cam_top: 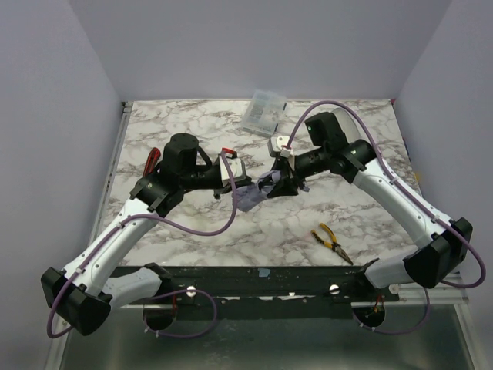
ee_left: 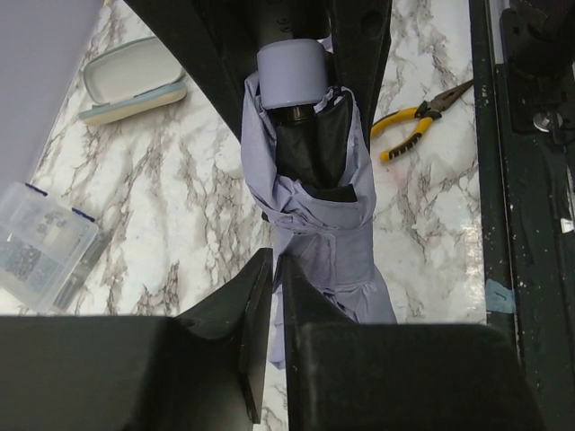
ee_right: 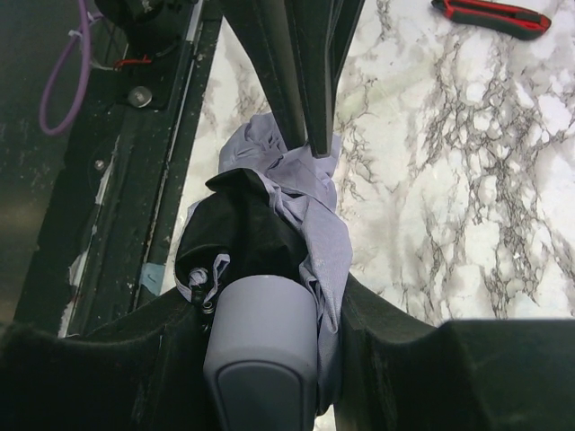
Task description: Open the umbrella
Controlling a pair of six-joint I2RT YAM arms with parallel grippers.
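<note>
The folded umbrella (cam_top: 250, 194) hangs between my two grippers above the middle of the marble table (cam_top: 192, 127). Its lavender fabric (ee_left: 314, 180) wraps a black inner side. My right gripper (ee_right: 269, 323) is shut on the pale rounded handle (ee_right: 260, 332), which shows at the top of the left wrist view as the handle (ee_left: 289, 76). My left gripper (ee_left: 277, 265) is at the opposite end, its jaws nearly together with a fold of lavender fabric (ee_right: 296, 197) pinched between them. The shaft is hidden inside the fabric.
A clear plastic box (cam_top: 263, 112) sits at the back of the table. Yellow-handled pliers (cam_top: 331, 241) lie front right. A red-and-black cutter (cam_top: 152, 160) lies at the left. A pale glasses case (ee_left: 130, 81) lies near the box. A black rail (cam_top: 262, 281) runs along the near edge.
</note>
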